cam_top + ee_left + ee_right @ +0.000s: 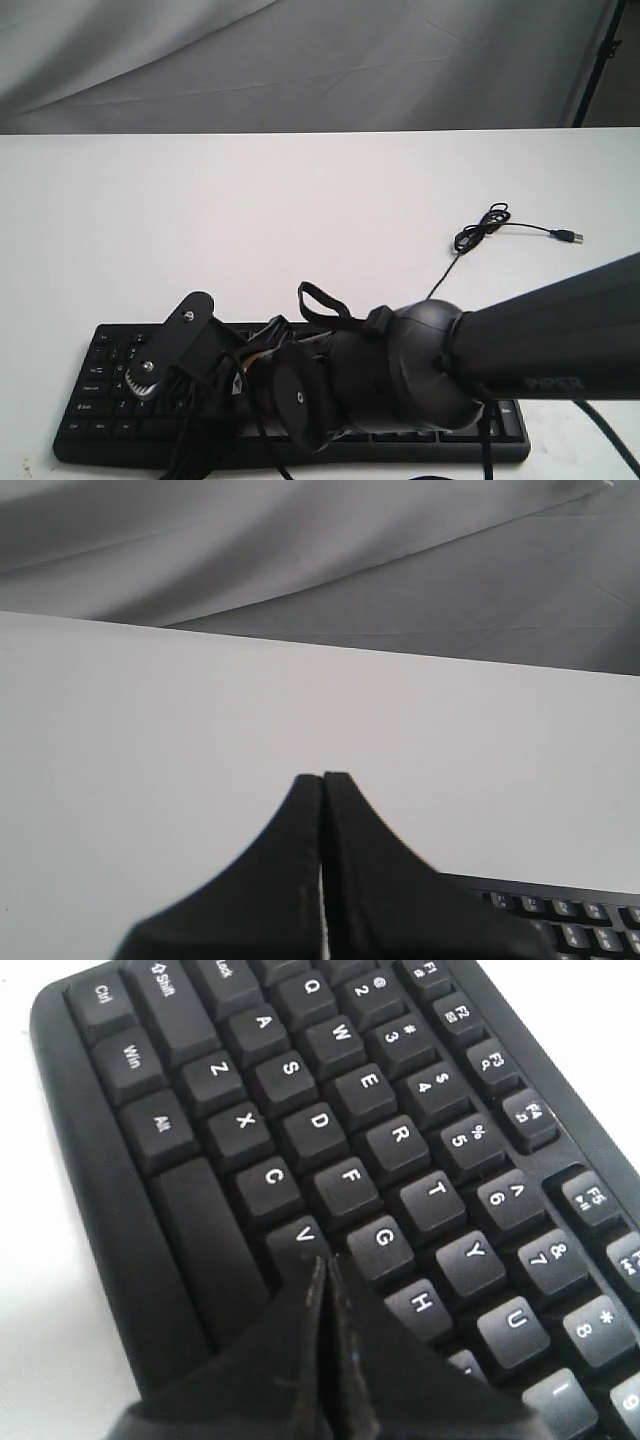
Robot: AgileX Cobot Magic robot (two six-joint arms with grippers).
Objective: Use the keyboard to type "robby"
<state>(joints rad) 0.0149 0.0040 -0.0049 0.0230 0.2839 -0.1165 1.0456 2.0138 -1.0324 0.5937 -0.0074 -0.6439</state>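
The black keyboard (100, 400) lies along the near edge of the white table (300, 200), and the right arm (540, 340) reaches across it from the right and hides its middle. In the right wrist view my right gripper (326, 1259) is shut with nothing in it. Its tips sit low over the keyboard (330, 1120), at the edge of the V key (300, 1234) and next to G (382, 1240); the keys beneath the fingers are hidden. My left gripper (322, 776) is shut and empty over bare table, with a corner of the keyboard (580, 915) beside it.
The keyboard's thin black cable (478, 228) coils on the table behind it at the right and ends in a loose USB plug (569, 236). A grey cloth backdrop (300, 60) hangs behind the table. A black stand leg (598, 60) is at the far right.
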